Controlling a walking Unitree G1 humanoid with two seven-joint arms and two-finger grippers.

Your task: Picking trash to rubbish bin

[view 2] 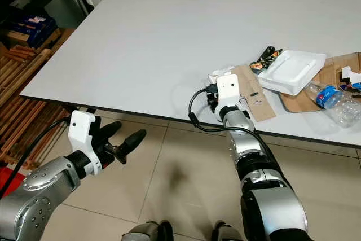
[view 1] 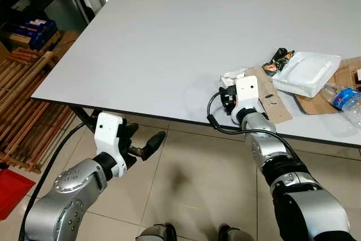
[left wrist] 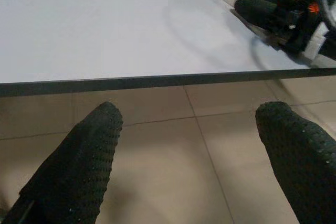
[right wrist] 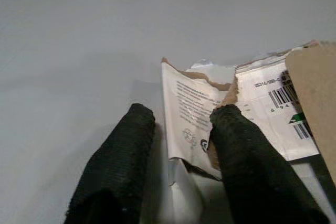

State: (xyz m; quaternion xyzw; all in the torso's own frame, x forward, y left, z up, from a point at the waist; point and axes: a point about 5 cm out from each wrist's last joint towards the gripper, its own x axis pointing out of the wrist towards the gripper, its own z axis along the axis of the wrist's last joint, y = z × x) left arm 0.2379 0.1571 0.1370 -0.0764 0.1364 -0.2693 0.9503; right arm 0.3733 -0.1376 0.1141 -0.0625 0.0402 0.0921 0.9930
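Trash lies at the right end of the grey table: a torn cardboard strip with a white printed label, a white foam box, a dark snack wrapper and a clear plastic bottle. My right gripper rests low on the table at the strip's far end. It is open, one finger on each side of the label's torn edge. My left gripper is open with nothing in it, just outside the table's front edge and above the floor.
A larger brown cardboard sheet lies under the foam box and bottle. Wooden slats and a red object are on the floor to the left, with boxes on a dark shelf behind. Tiled floor runs under the table.
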